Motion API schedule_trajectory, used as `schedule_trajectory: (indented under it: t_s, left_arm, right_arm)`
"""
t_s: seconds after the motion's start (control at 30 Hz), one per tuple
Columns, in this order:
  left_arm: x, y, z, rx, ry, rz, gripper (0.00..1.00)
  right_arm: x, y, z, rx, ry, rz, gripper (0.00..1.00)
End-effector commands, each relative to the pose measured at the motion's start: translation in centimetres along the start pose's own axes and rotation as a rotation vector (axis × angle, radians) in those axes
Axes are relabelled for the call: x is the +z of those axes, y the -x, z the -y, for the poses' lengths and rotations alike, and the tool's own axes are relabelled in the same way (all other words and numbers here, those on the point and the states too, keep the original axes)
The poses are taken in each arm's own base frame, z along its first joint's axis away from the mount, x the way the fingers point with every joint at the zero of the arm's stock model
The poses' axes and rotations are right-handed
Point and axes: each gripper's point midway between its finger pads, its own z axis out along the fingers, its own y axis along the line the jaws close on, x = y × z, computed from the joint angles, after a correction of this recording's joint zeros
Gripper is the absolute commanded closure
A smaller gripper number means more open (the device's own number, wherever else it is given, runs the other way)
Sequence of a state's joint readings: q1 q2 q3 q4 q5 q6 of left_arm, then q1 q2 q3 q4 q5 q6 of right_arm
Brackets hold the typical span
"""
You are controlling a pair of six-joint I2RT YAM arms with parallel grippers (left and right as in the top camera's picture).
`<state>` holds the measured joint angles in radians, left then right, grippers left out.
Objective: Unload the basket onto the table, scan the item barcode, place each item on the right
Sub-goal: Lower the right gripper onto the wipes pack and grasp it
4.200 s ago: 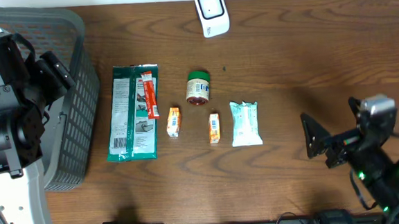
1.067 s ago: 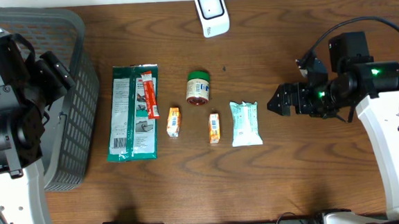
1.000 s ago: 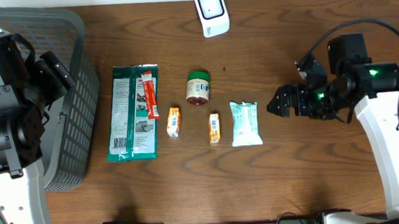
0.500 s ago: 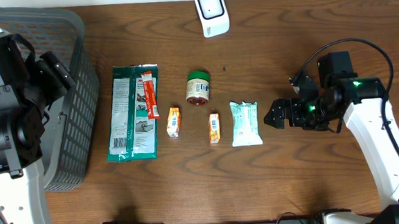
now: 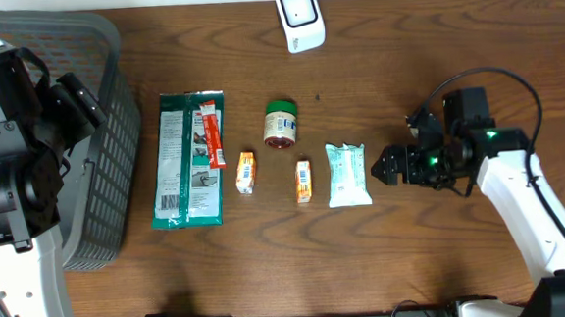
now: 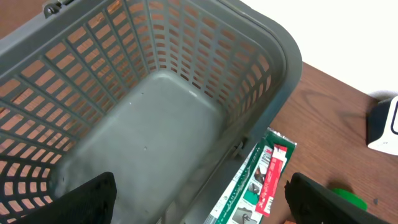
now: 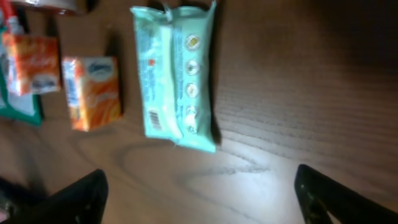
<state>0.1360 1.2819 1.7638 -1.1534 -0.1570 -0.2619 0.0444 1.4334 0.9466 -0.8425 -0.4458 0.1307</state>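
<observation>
Right gripper (image 5: 385,165) low over the tabletop (image 5: 424,61), fingers spread wide in the wrist view, nothing between them. It sits just beside the mint-green wipes pack (image 5: 347,174), on the side toward the tabletop's right edge, apparently not touching. The pack lies flat near the middle of the tabletop. A pale printed patch (image 7: 163,119) faces up near one end, likely the barcode, though too blurred to be sure. Just beside the pack, toward the left edge, is a small orange carton (image 5: 303,180), then a second carton (image 5: 246,172). A green-lidded jar (image 5: 280,123) stands toward the far edge. A long green packet (image 5: 190,159) lies next to the grey basket (image 5: 98,189) at the left edge. The white scanner (image 5: 299,18) lies at the far edge, well apart from the pack. Left gripper (image 6: 199,199) hangs over the basket, fingers apart, empty. Risks as I read them: the pack is thin, soft and flat on the wood. A sideways approach could shove it into the nearer carton rather than get under it. A pinch from above might catch only loose film and let it slip on the lift. Fingers closing over the patch end would hide the code from the scanner. With the code facing up and the scanner lying window up, a carry without turning the pack would likely give no read. A sagging pack could also crease the code.
</observation>
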Motion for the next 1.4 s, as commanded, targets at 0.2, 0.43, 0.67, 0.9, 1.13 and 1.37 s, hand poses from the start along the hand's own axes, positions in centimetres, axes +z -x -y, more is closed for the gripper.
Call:
schedule_trajectory:
  t_s: [0.2,0.43,0.67,0.9,1.13,1.37]
  left_arm:
    - [-0.2,0.2,-0.3,-0.006,0.011,0.007,0.12]
    - [-0.2,0.2,-0.3,-0.006,0.011,0.007,0.12]
    - [-0.2,0.2,-0.3,-0.006,0.011,0.007,0.13]
    - [-0.2,0.2,-0.3,-0.006,0.011,0.007,0.12]
    - [-0.2,0.2,-0.3,-0.006,0.011,0.007,0.12]
    - [-0.2,0.2,-0.3,-0.006,0.011,0.007,0.12]
  right_arm:
    - [4.8,-1.8,-1.3,-0.061,-0.041,-0.001,0.27]
    - [0.2,2.1,-5.6,-0.086,-0.042,0.053,0.31]
    - [-7.4,6.0,-8.7,-0.147,-0.098,0.162,0.01]
    - [-8.1,5.9,-9.6,-0.183,-0.068,0.162,0.18]
    - [-4.7,4.5,-8.5,-0.158,-0.097,0.051,0.50]
    - [-1.1,4.6,-6.6,-0.140,-0.160,-0.017,0.44]
